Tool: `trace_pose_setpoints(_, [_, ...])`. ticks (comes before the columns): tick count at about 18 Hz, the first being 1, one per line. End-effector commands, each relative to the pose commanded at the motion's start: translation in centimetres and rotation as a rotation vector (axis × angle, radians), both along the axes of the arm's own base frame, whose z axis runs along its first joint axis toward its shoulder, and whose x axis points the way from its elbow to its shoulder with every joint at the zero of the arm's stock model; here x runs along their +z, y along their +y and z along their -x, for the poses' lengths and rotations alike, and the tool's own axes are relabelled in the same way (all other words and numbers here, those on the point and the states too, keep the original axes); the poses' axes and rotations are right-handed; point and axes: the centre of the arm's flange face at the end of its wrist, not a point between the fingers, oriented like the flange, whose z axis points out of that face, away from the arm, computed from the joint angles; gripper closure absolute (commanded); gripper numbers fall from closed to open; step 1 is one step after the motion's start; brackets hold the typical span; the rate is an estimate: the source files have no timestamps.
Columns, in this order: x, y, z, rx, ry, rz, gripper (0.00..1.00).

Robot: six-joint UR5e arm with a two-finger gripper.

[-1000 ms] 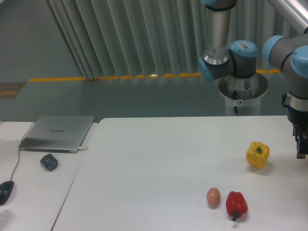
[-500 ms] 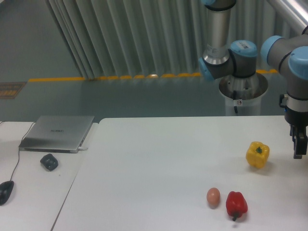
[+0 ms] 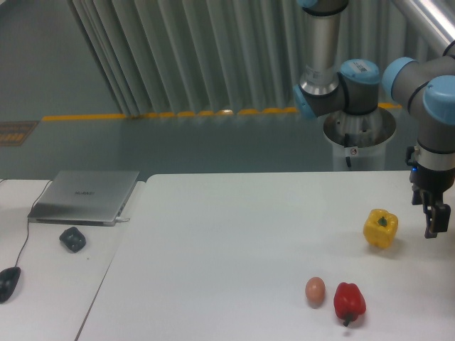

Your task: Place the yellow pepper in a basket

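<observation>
Hidden or cut off: the arm (image 3: 426,92) runs out of the picture at the top and at the right edge, so its upper links show only in part. A dark mouse (image 3: 7,283) on the far left is cropped by the picture's edge.
Hard to make out: the gripper (image 3: 434,222) is small, dark and close to the right edge; its fingers blur into one dark shape.
Containers: a pale round thing, a robot arm's base and not a bin (image 3: 359,142), stands behind the table, beyond the back edge and partly masked by the arm's blue-capped joints. No basket can be made out among the things on the table.
Gripper: it hangs pointing down, above the table top at the right side. I cannot tell whether its fingers are spread or pressed together. It grasps nothing and touches nothing.
Yellow pepper (image 3: 380,228): it sits on the white table (image 3: 227,241), toward the right, green stem showing on top, just beside the gripper on the gripper's left in the picture, and apart from it.
Red pepper (image 3: 349,302): it lies near the front edge, below and left of the yellow one.
Egg (image 3: 315,290): brown, just left of the red pepper, not touching it.
Side desk: a closed grey laptop (image 3: 85,196) and a small dark object (image 3: 72,239) in front of it.
</observation>
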Motion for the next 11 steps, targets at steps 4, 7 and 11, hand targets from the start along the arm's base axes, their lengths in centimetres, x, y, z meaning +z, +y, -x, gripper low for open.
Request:
trace_pose_setpoints(4, [0.16,0.02,0.05,-0.001,0.010,0.006,0.00])
trace_pose_setpoints(7, [0.45,0.11,0.13,0.015,0.012,0.000,0.00])
trace_pose_setpoints(11, [0.57,0.00,0.24,0.081,0.001,0.002,0.00])
